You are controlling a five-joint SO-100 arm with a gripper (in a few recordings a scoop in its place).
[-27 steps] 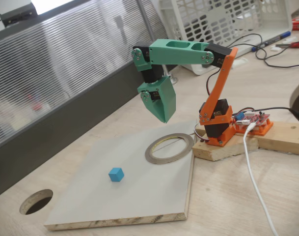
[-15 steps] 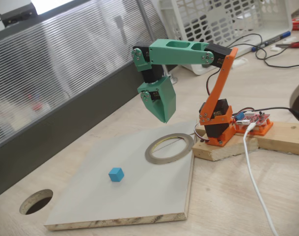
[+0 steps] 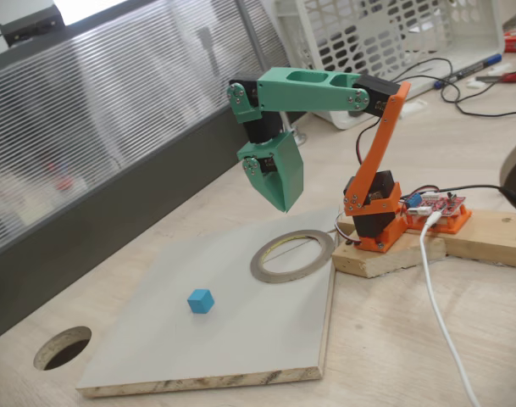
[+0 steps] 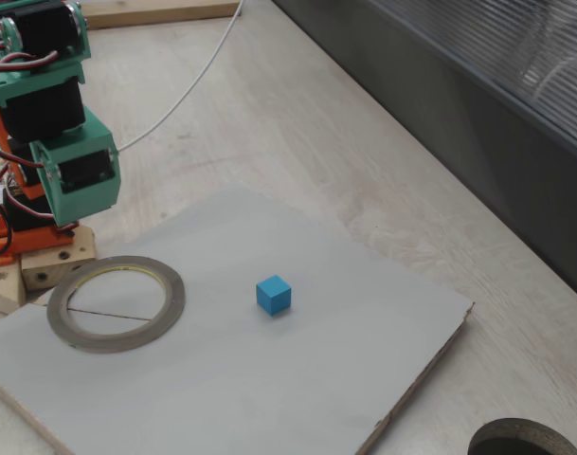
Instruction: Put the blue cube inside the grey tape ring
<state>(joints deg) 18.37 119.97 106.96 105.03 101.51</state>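
We see a pale wooden desk (image 3: 393,339) backed by a ribbed translucent panel (image 3: 113,110) above a dark grey strip. A white lattice basket (image 3: 385,34) stands at the far right in a fixed view, with dark cables and a blue-capped pen (image 3: 469,69) beside it. On the desk lies a light grey board (image 3: 241,339) with raw chipboard edges, and both task things rest on it.

The blue cube (image 3: 201,300) sits alone near the middle of the board — in another fixed view (image 4: 274,295) it lies to the right of the grey tape ring (image 4: 117,303), apart from it and with bare board all around. The ring lies flat at the board's corner nearest the arm's base; its pale yellowish inner edge shows, and a thin dark line crosses its opening. In a fixed view the ring (image 3: 292,256) is up and to the right of the cube.

The arm rises from an orange base (image 3: 372,212) fixed on a wooden block (image 3: 393,254), beside a red circuit board (image 3: 444,208); a white cable (image 3: 440,314) runs forward from there. The green gripper (image 3: 284,206) hangs in the air, tip down, above the far side of the ring, touching nothing. Its 2 fingers come together in 1 point, clenched and carrying nothing.

A round dark hole (image 3: 63,348) with a wooden rim opens in the desk beyond the board's edge. We can read no writing or label anywhere.
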